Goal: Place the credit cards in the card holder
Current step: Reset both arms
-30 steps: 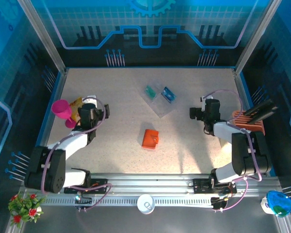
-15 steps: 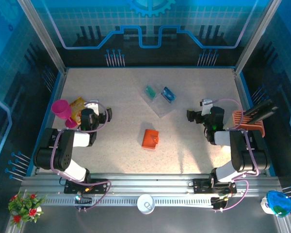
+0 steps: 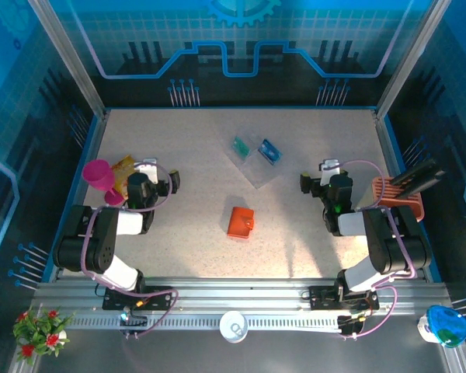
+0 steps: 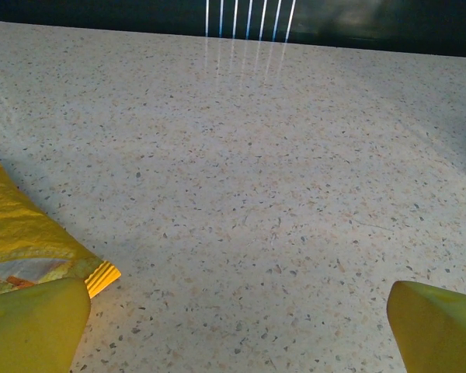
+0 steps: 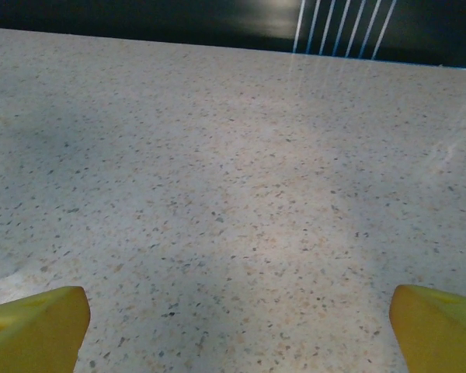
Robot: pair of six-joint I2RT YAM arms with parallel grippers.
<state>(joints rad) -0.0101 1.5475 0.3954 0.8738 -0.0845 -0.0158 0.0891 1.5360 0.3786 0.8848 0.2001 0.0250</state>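
1. Top external view: I have the card holder (image 3: 240,222) lying on the bench (image 3: 179,140), about midway between the two arms, with neither end effector near it.
2. Beyond it, toward the far edge, a teal-green credit card (image 3: 240,146) and a blue credit card (image 3: 269,151) sit side by side at a clear plastic piece (image 3: 256,171). I cannot tell whether they rest on it or in it. Both cards are well apart from the card holder.
3. Left wrist view: the left end effector (image 4: 233,326) has its yellow fingers (image 4: 33,325) spread wide, with nothing but speckled bench between them. A yellow foil packet (image 4: 23,249) lies just beside the left-hand fingertip.
4. Right wrist view: the right end effector (image 5: 233,326) is likewise spread wide over bare bench and grips nothing.
5. From above, I also see a pink cup (image 3: 99,175) beside the packet at the left edge. An orange slotted box (image 3: 396,196) stands at the right edge, near the right arm.
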